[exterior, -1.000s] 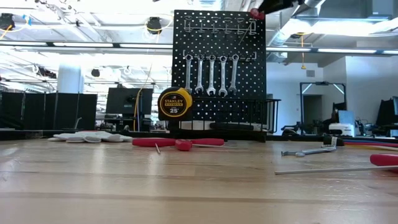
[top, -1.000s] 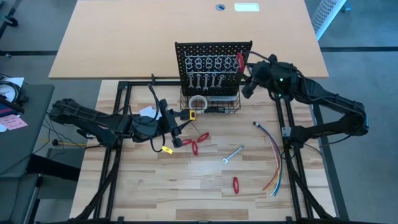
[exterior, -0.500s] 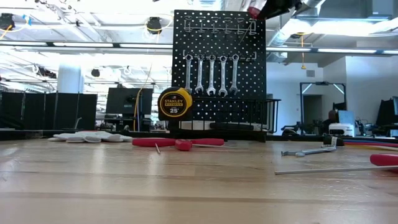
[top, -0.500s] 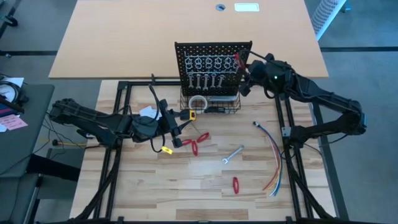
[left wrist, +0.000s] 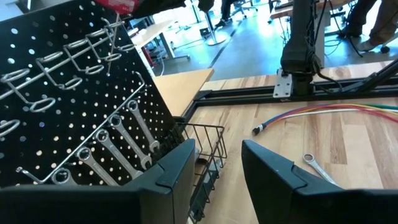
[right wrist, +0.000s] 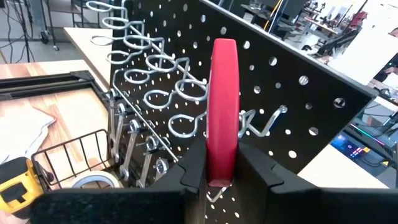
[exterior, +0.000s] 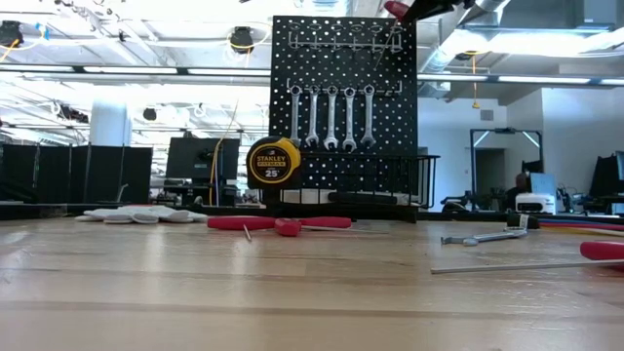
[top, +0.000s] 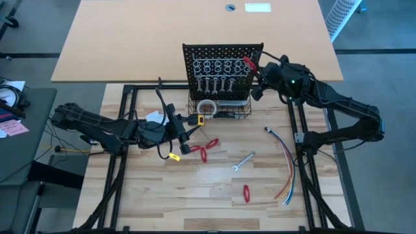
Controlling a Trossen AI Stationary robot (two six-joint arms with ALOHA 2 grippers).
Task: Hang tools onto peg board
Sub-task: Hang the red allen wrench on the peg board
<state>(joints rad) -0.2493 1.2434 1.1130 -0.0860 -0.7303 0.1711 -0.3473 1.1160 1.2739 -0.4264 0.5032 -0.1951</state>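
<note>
Red-handled tool (right wrist: 222,106) clamped in right gripper (right wrist: 221,163) at peg board (top: 223,68); tape measure (exterior: 272,162) reads STANLEY.

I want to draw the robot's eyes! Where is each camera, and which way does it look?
High: above the table, looking straight down; both arms show.
Low: at tabletop height, facing the peg board; right gripper at top.
Left wrist: on the left arm, facing the peg board; open left gripper shows.
Right wrist: right gripper pinching a red-handled tool at the ring hooks.
All share the peg board.
</note>
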